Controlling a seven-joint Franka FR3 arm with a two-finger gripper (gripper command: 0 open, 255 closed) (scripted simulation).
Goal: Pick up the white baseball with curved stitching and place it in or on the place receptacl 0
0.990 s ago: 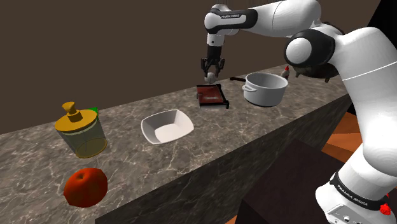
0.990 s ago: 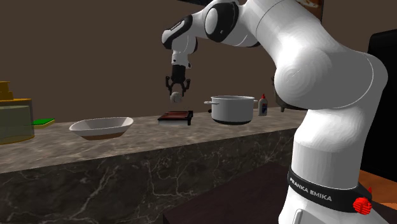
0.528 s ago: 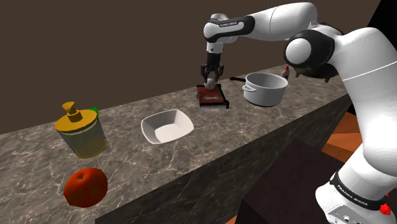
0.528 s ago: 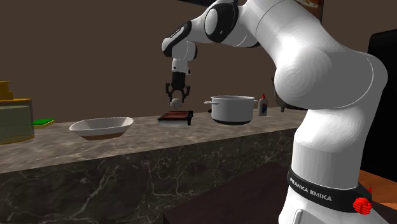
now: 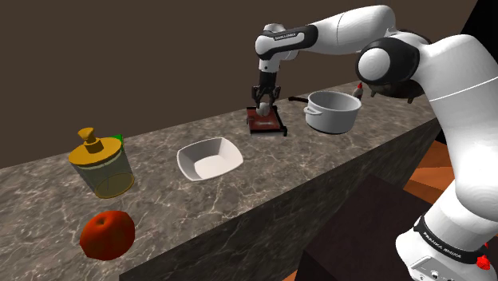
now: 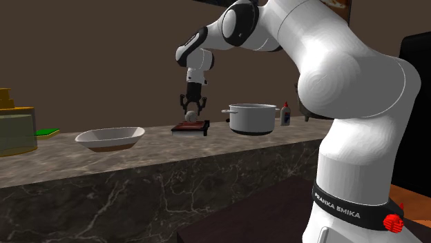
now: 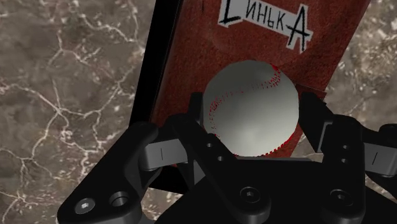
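While the white arm [image 5: 375,24] stretches across the marbled counter [image 5: 319,164] in the shoulder view, its black gripper [image 5: 264,107] points straight down over a flat red-brown book [image 5: 268,122]. The gripper is closed around a white baseball [image 5: 262,109], which sits low over the book's cover. A grey pot [image 5: 332,112] stands near the book on that view's right. A white bowl [image 5: 209,158], a yellow-lidded jar [image 5: 101,165] and a red fruit [image 5: 108,234] lie farther off to its left.

Seen from the second exterior view, the gripper [image 6: 191,113] hangs upright with the baseball [image 6: 190,117] between its tips, just above the book [image 6: 192,128]. Whether ball and cover touch cannot be told. The pot [image 6: 252,119] and a small bottle [image 6: 285,114] stand to this view's right, the bowl [image 6: 110,138] to its left.

From the wrist view, both black fingers [image 7: 198,124] press against the baseball [image 7: 251,114], red stitching curving across it, as the gripper [image 7: 254,121] clasps it. Behind it lies the book [image 7: 203,44], with its black edge and white lettered label, on the counter [image 7: 63,95].
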